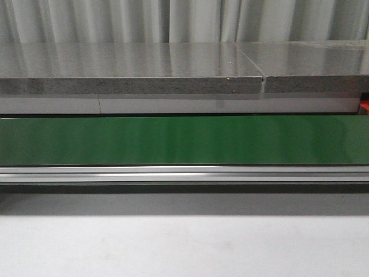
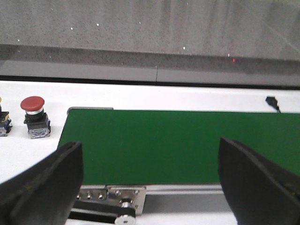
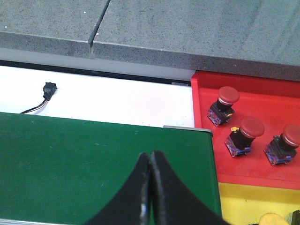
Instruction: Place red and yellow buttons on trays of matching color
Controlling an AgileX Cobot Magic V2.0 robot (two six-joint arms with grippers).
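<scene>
- Front view, nearest: a bare white tabletop [image 1: 184, 245], then a silver aluminium side rail [image 1: 184, 173] running the full width.
- Behind the rail lies the green flat conveyor belt [image 1: 184, 140], with nothing on it in this view. Beyond it sits a grey speckled stone-look slab [image 1: 132, 69] with a seam toward the right, and pale pleated curtains [image 1: 184, 20] at the back. Neither arm shows in this view.
- Left gripper [image 2: 150, 180]: its black fingers [image 2: 44, 187] are spread wide apart over the near edge of the belt, holding nothing.
- Past the end of the belt, on the white surface, a red mushroom-head push button on a black and grey block [image 2: 34, 117] stands upright. Just beside it, a second switch block [image 2: 3, 124] is cut by the frame edge; its cap colour cannot be judged with certainty.
- Right gripper [image 3: 150, 187]: fingers pressed together with nothing between them, over the belt.
- Beside the belt's end, a red plastic tray [image 3: 206, 93] holds three upright red-capped buttons [image 3: 246, 133]. Next to it is a yellow plastic tray [image 3: 239, 201] with a yellow cap [image 3: 274, 219] partly in view.
- A small black connector on a wire [image 3: 47, 91] lies on the white surface beyond the belt.
- No legible brand, label or writing appears in any view.
</scene>
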